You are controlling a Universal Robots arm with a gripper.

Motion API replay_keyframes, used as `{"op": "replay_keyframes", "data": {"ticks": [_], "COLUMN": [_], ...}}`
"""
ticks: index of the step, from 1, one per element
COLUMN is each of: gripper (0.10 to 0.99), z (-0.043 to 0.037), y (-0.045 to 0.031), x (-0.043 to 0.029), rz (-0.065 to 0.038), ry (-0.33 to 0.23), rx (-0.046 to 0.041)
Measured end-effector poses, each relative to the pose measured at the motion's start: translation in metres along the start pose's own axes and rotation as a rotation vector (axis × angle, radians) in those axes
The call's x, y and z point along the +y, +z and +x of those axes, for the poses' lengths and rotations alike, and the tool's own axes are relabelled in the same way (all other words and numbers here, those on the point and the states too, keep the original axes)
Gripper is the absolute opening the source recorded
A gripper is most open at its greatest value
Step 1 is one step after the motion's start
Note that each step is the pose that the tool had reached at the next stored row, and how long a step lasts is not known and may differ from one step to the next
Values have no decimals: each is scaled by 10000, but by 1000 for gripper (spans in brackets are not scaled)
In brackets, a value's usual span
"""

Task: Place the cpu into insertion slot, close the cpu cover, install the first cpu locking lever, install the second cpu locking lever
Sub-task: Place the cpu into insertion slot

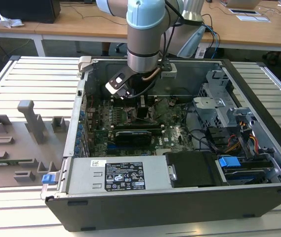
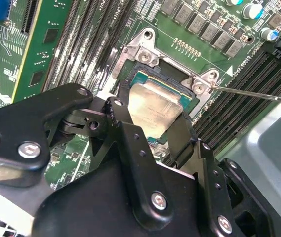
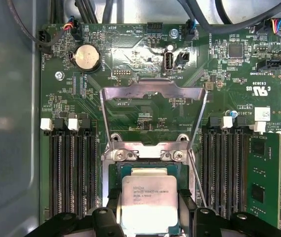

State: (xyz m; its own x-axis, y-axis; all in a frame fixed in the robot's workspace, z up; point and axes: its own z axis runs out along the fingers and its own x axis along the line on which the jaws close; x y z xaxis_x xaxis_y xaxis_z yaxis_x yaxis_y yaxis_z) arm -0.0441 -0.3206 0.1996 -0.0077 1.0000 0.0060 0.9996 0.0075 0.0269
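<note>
While my gripper (image 3: 150, 213) pinches the cpu (image 3: 149, 197) by its edges over the slot (image 2: 149, 68), cover (image 3: 152, 91) open, I judge placing underway; seating calls for square alignment.

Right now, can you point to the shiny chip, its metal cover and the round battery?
cpu (image 3: 149, 200), first wrist view, middle of its silvery top.
cpu cover (image 3: 152, 89), first wrist view, crossbar of the open frame farthest from the slot.
round battery (image 3: 87, 57), first wrist view, middle of its face.

A silvery-grey cpu (image 3: 149, 203) is gleaming against a green motherboard (image 3: 145, 106) that is carrying black memory slots (image 3: 73, 168) with white clips (image 3: 46, 124).
</note>
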Motion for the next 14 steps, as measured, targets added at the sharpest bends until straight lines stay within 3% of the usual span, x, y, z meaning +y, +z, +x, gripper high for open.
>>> {"op": "replay_keyframes", "data": {"ticks": [8, 9, 11, 14], "gripper": [553, 616, 616, 600], "z": [0, 0, 8, 18], "y": [1, 1, -97, -158], "x": [5, 6, 9, 11], "rz": [-2, -1, -3, -4], "ry": [-3, -3, -3, -5], "rx": [2, 1, 0, 0]}}
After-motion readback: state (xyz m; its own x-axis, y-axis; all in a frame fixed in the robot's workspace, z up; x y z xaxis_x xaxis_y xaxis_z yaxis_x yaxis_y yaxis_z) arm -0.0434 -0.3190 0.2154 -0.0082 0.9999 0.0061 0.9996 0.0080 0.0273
